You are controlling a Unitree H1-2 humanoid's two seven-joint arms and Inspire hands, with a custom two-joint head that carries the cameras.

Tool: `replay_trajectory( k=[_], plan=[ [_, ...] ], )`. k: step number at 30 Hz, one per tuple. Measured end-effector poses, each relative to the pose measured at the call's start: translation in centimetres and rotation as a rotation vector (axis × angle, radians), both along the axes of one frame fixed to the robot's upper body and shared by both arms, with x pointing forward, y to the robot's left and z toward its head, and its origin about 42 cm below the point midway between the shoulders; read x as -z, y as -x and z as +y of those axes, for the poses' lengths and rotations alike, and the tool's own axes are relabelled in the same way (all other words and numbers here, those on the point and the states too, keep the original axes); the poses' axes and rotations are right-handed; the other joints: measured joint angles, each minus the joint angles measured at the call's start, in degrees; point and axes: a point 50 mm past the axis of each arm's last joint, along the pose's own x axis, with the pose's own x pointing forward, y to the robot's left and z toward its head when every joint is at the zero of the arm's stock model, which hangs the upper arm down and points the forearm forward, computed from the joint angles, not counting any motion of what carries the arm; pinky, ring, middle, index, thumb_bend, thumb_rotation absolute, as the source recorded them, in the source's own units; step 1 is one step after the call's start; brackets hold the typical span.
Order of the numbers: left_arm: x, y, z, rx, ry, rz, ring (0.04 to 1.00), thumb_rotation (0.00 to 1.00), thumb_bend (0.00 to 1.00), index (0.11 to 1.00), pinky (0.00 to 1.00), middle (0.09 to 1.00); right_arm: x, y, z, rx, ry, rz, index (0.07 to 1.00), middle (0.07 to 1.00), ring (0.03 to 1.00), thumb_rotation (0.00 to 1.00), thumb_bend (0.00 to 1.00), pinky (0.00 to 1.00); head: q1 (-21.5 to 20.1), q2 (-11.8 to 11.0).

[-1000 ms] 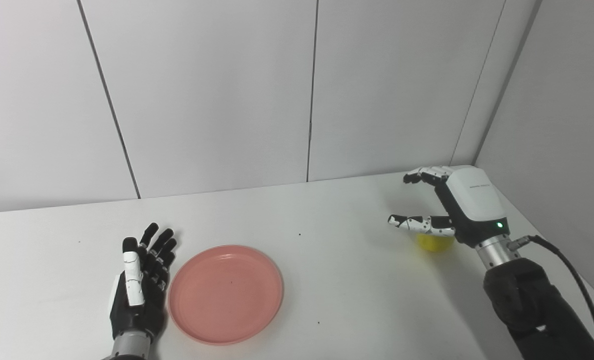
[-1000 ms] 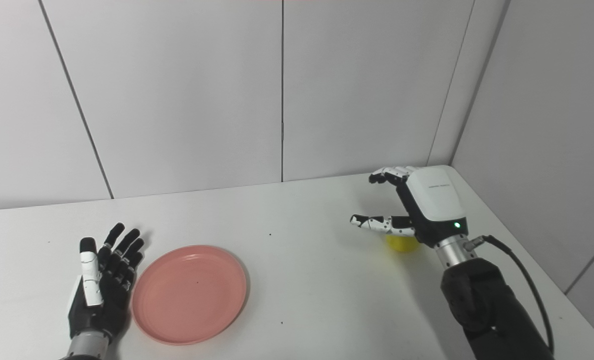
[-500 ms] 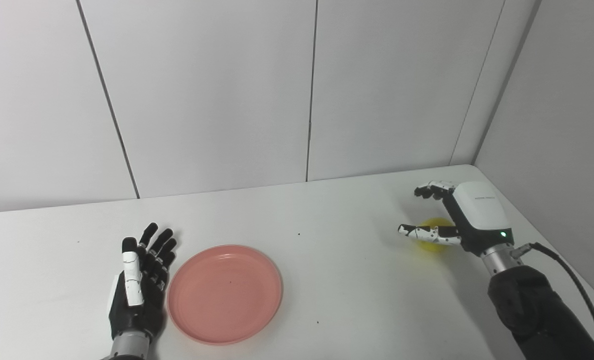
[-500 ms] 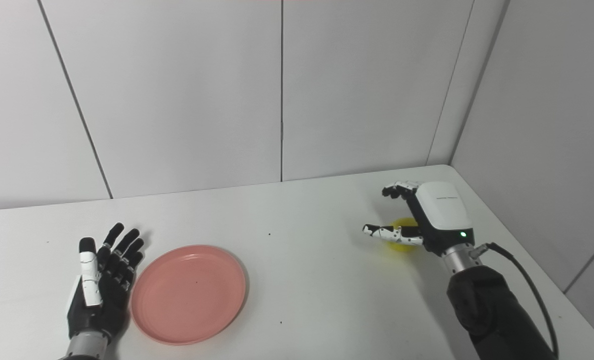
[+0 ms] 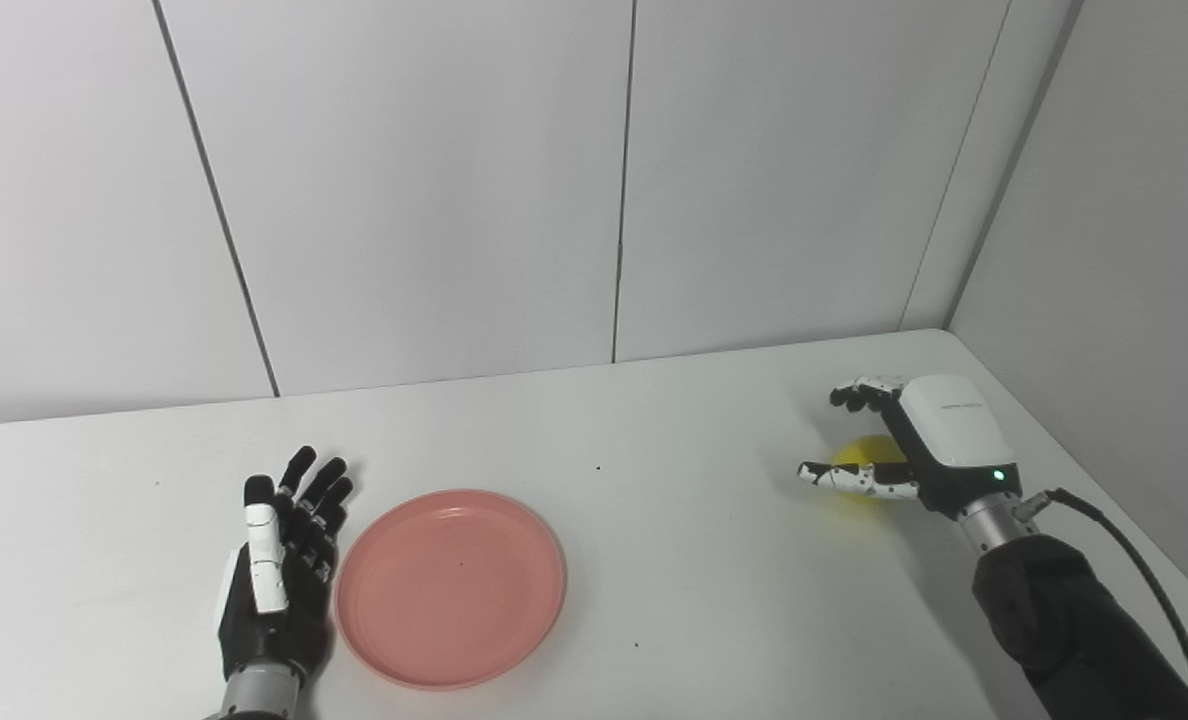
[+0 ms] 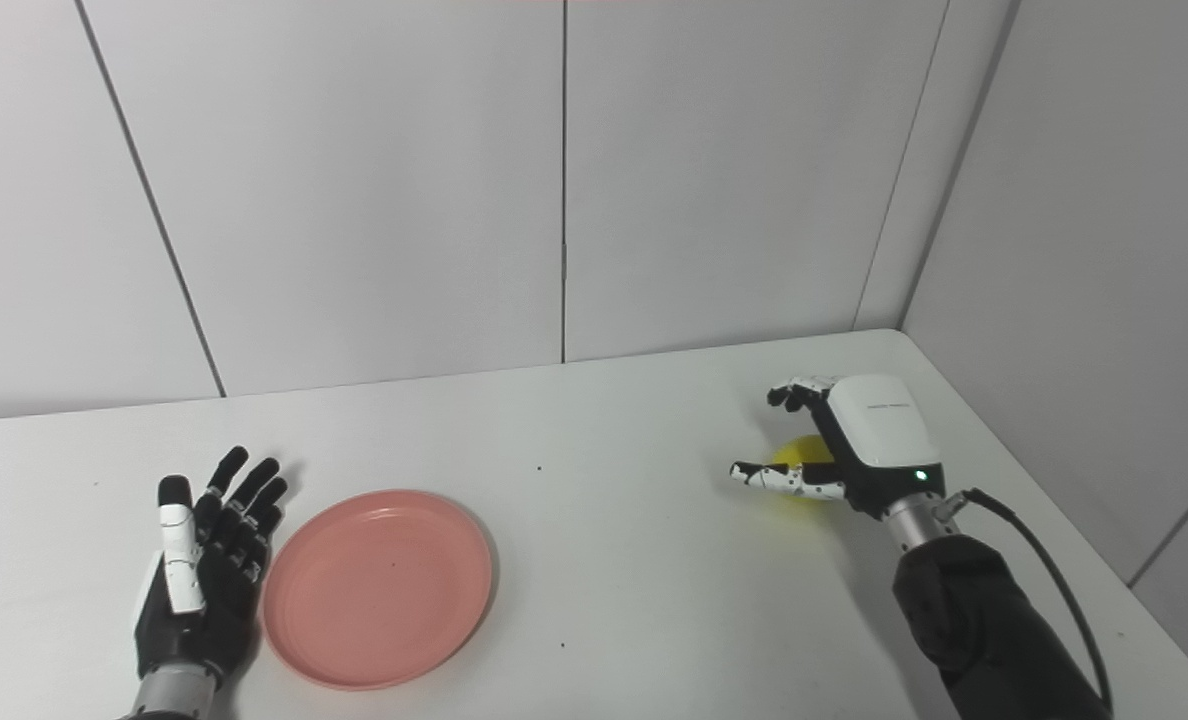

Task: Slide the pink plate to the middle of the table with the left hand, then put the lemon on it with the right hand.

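The white table [image 5: 654, 440] fills the lower half of both head views, backed by pale wall panels [image 5: 424, 180]. The pink plate [image 5: 451, 586] lies flat on the table at about seven o'clock from the table's middle, toward the near edge, and it carries nothing. Just beside its rim, at nine o'clock from the plate, the left robot hand [image 5: 279, 570] rests with its palm turned up and toward the plate; its dark fingers [image 5: 316, 485] are spread apart and point to about one o'clock, and it holds nothing. Whether its side touches the plate's rim cannot be told, though the two are very close. Well apart from the plate, out at three o'clock across the table and near the right edge, the yellow lemon [image 5: 866, 455] sits on the table. The right robot hand [image 5: 904, 450] is low around it, its white back facing up with a small green light near the wrist. Its thumb [image 5: 839, 477] reaches along the lemon's near side toward nine o'clock, while the curled fingers [image 5: 859, 392] arch over the far side at about twelve o'clock from the fruit. The hand is partly closed, cupping the lemon from both sides, but a gap shows between the fingertips and the fruit, and the views do not show whether it has a firm hold. A black cable [image 5: 1134, 550] loops from the wrist toward five o'clock.
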Motion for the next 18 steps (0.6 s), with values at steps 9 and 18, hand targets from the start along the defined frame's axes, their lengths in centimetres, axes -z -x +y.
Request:
replay_trajectory(
  k=[9, 18],
  plan=[
    [0.0, 0.1, 0.0, 0.003, -0.003, 0.0, 0.909, 0.9, 0.81, 0.889, 1.0, 0.868, 1.0, -0.1, -0.3, 0.014, 0.033, -0.003, 0.633, 0.671, 0.714, 0.82, 0.79, 0.8, 0.26, 0.0],
    [-0.1, 0.1, -0.2, 0.011, -0.006, 0.001, 0.91, 0.91, 0.81, 0.89, 1.0, 0.872, 1.2, -0.8, -0.6, 0.031, 0.072, 0.001, 0.633, 0.693, 0.772, 0.84, 0.78, 0.92, 0.44, 0.0]
  ],
)
